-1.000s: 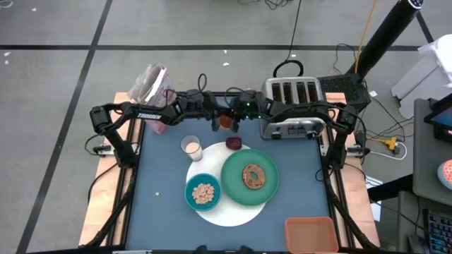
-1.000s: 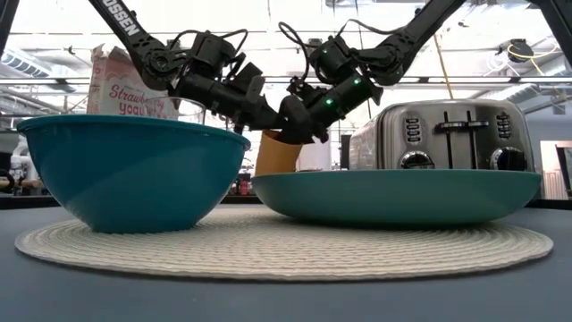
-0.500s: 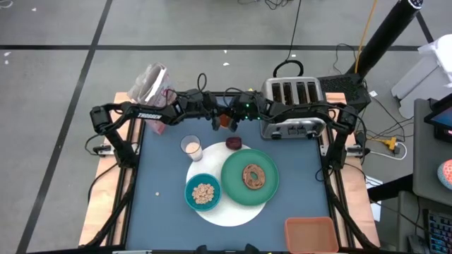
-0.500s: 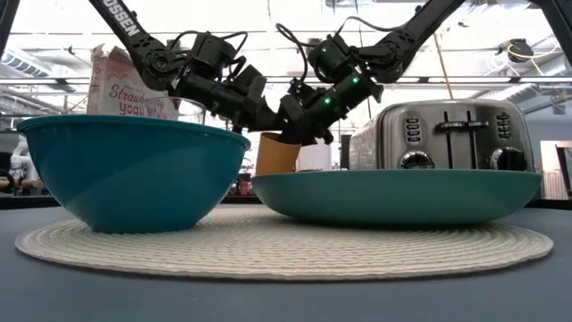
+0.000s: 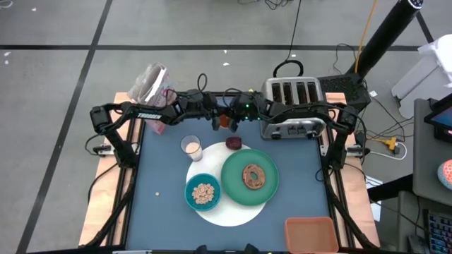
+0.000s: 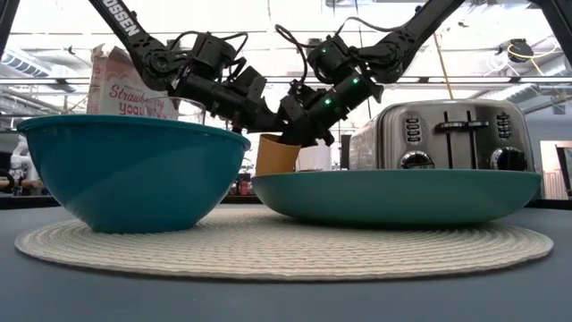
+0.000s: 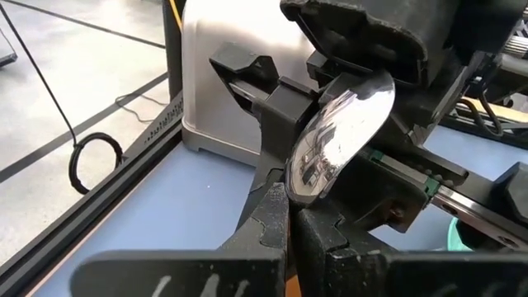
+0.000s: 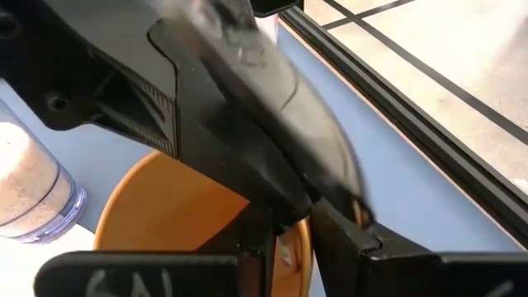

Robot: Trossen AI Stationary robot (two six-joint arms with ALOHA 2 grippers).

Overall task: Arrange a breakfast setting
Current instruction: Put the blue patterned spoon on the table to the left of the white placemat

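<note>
Both grippers meet above the orange cup [image 5: 224, 121] at the table's far middle. My left gripper [image 7: 293, 223] is shut, and the silver spoon [image 7: 338, 136] rises from its fingertips, bowl up. My right gripper [image 8: 293, 235] faces it from the toaster's side, almost shut around the spoon's other end, right over the cup [image 8: 181, 214]. On the round white mat [image 5: 233, 212] stand the green plate [image 5: 233, 185] with the ring bread [image 5: 252, 176] and the teal bowl [image 5: 189, 192]. The milk glass [image 5: 191, 147] and the dark-red fruit [image 5: 234, 143] stand at the mat's far edge. My left gripper pinches the narrow lower end of the spoon's bowl [image 7: 295, 188] between its two fingertips, reaching slantwise down from the table's left. The spoon is lifted clear, its hollow side toward the left wrist camera. My right gripper reaches slantwise down from the table's right and closes on the spoon. The left fingers hide which part it has; a silver bit [image 8: 285, 247] shows between its fingers.
The silver toaster [image 5: 293, 106] stands close to the right of the grippers. A pink and white bag [image 5: 150, 88] stands at the far left. An orange tray [image 5: 311, 233] lies at the near right corner. Bare blue table shows at the near left.
My right gripper has rolled and tipped a little where it is, above the orange cup. Both grippers stay in place at the spoon.
</note>
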